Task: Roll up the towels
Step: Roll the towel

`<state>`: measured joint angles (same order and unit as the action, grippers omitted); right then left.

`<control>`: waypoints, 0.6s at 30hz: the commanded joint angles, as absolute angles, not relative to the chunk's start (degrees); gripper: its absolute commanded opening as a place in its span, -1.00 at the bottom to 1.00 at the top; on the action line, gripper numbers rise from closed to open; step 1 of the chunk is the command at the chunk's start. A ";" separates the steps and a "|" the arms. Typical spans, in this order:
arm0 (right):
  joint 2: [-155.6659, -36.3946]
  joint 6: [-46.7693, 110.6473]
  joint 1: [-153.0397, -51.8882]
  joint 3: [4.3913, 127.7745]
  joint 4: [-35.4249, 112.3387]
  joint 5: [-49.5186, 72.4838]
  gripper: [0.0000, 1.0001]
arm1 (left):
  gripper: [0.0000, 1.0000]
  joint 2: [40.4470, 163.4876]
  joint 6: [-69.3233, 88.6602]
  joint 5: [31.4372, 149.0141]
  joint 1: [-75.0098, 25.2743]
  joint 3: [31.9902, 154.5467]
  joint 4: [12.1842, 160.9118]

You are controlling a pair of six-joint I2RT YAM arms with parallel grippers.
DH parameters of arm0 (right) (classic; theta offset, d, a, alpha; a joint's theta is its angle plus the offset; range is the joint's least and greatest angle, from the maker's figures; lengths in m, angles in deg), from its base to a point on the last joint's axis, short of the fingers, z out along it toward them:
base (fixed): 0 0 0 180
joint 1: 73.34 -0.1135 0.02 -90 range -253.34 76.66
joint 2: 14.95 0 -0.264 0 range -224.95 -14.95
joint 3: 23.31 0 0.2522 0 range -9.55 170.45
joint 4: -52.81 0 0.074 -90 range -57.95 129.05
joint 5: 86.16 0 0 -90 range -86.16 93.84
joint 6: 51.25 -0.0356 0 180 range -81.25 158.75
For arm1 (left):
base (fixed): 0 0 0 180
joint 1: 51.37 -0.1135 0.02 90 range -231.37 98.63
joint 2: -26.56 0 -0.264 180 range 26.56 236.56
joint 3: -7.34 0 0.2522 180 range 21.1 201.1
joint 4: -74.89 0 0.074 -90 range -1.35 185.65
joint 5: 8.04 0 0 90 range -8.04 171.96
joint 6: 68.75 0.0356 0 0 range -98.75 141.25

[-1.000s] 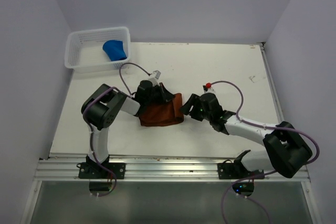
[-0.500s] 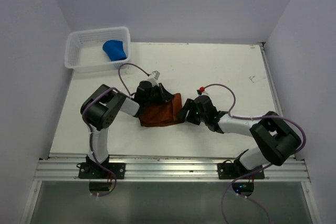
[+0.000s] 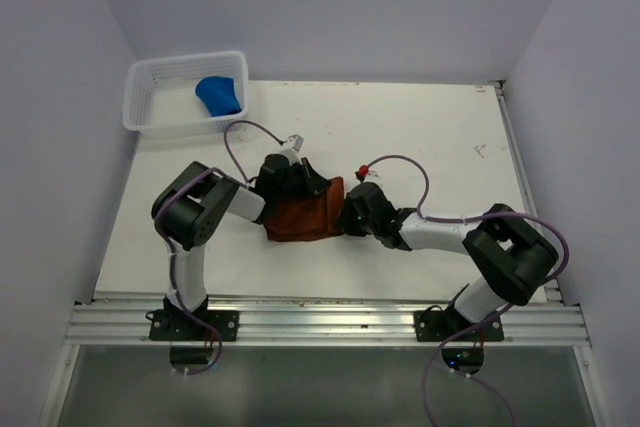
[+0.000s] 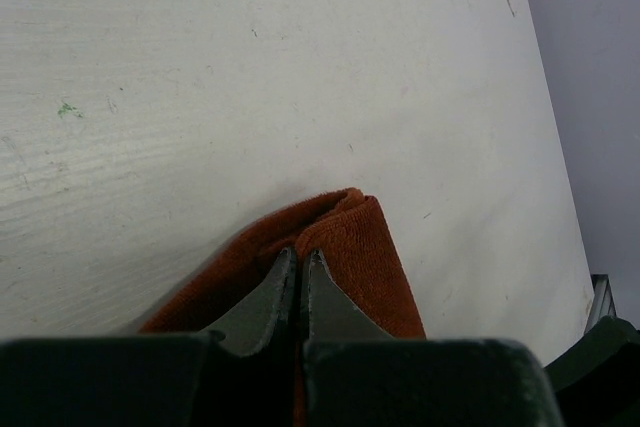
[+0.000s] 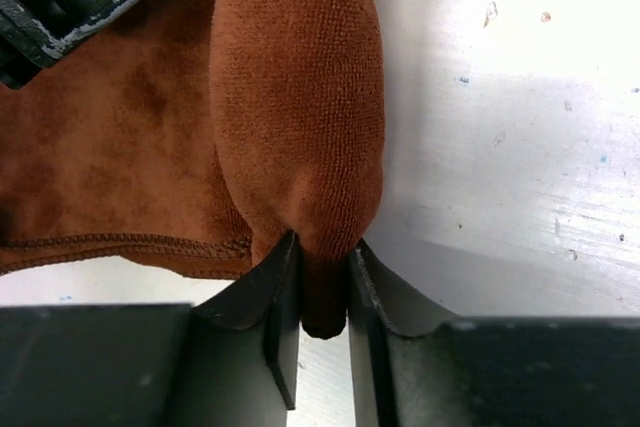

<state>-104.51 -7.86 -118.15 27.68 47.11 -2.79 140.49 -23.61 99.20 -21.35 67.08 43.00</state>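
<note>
1. Top external view: the rust-brown towel point(image 3: 305, 219) is seen lying on the white surface point(image 3: 430, 137). It is well apart from the white mesh basket point(image 3: 140, 117), nearer the arm bases and to the right of that basket.
2. The blue towel point(image 3: 220, 95) is bunched up inside the basket, at its right end.
3. The rust-brown towel is met from two sides. The left claw point(image 3: 308, 185) is set on the towel's edge that faces the basket. The right claw point(image 3: 350, 215) is set on the side turned away from the basket.
4. In the left wrist view, the jaws of the left claw are pressed almost together. A thin sliver of rust cloth can be made out between them, so this claw is clenched on a thin fold of the rust-brown towel. Just past the tips, the cloth is gathered into a raised ridge, with bare surface beyond it.
5. In the right wrist view, a thick, rounded fold of the rust-brown towel is pinched between the two jaws, so the right claw is grasping that towel. A flatter part of the cloth, with a stitched hem, is spread to one side of the fold. Bare surface is seen on the other side.
</note>
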 commanded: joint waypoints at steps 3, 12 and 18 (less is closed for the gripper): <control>-106.27 -3.62 -119.48 29.47 39.23 -8.72 -0.71 | -1.00 137.39 -21.29 96.64 -22.01 66.54 43.38; -106.09 2.63 -120.10 37.91 27.02 -12.33 -1.00 | -0.18 133.79 -21.29 97.25 -22.98 69.61 49.36; -105.56 3.95 -120.36 38.52 24.99 -14.26 -1.00 | 0.08 132.29 -22.87 97.79 -24.47 74.00 59.88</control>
<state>-105.38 1.37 -120.21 36.93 30.21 -10.77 135.11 -22.65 98.00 -23.34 70.53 54.00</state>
